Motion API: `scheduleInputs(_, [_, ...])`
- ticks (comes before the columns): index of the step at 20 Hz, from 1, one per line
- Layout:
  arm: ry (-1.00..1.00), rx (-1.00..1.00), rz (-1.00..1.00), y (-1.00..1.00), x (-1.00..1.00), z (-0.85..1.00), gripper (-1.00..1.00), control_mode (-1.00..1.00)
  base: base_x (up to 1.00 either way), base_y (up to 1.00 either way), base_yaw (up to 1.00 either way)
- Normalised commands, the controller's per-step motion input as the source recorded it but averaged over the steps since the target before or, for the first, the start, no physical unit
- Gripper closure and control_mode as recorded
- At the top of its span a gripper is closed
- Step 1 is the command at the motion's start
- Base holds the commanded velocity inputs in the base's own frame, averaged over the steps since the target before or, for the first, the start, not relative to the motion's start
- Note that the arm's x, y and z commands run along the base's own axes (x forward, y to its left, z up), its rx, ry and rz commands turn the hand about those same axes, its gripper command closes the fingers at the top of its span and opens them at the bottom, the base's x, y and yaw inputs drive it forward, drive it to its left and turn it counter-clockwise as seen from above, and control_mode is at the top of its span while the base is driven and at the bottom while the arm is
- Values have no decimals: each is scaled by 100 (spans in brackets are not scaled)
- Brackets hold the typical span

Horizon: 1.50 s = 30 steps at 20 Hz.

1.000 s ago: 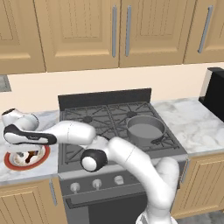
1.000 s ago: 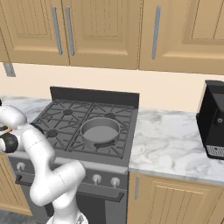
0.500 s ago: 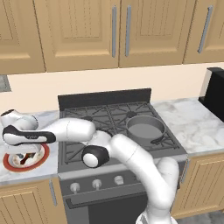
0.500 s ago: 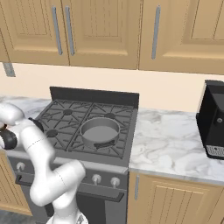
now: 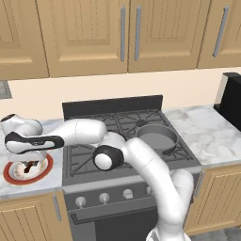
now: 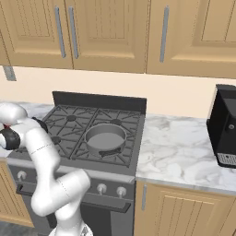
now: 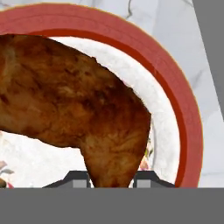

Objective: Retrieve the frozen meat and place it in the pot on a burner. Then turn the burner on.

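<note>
Hand view: the gripper [image 7: 111, 177] has its two dark fingertips [image 7: 78, 178] drawn close together, one on each side of the narrow end of the frozen meat [image 7: 74, 109], and both press against it. The jaws are nearly closed and clamp that thin end between them. The meat is a reddish-brown, drumstick-shaped piece with a mottled, rough-looking skin, broad at the far end and tapering toward the fingertips. It is held just above a white plate with a red rim [image 7: 186, 127], and the plate sits on a grey-veined marble counter [image 7: 175, 26].

In the left base view the gripper [image 5: 29, 164] hangs over the same plate [image 5: 10, 175], which stands on the counter [image 5: 28, 190] near its front edge, just left of the stove [image 5: 132, 141]. A dark bit of the meat [image 5: 31, 165] shows under the hand.

The pot [image 5: 156, 136], shallow, round and grey with a short side handle, sits on the stove's front right burner, well apart from the plate. In the right base view the pot [image 6: 106, 137] appears empty.
</note>
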Motion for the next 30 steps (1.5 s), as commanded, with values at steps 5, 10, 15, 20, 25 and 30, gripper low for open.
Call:
scheduleInputs(5, [-1, 0, -9, -54, -8, 70, 100, -100, 0, 0, 0])
scheduleInputs(10, [-1, 7, -7, -96, -42, 7, 100, -100, 0, 0, 0])
scheduleInputs(15, [-4, 9, -5, -100, -72, 16, 100, -100, 0, 0, 0])
scheduleInputs(20, [-14, 13, -1, -100, -75, 12, 100, -100, 0, 0, 0])
scheduleInputs(25, [-16, 18, 0, -100, -44, 17, 100, -100, 0, 0, 0])
scheduleInputs(30, [-13, 10, 3, -100, -11, 40, 100, -100, 0, 0, 0])
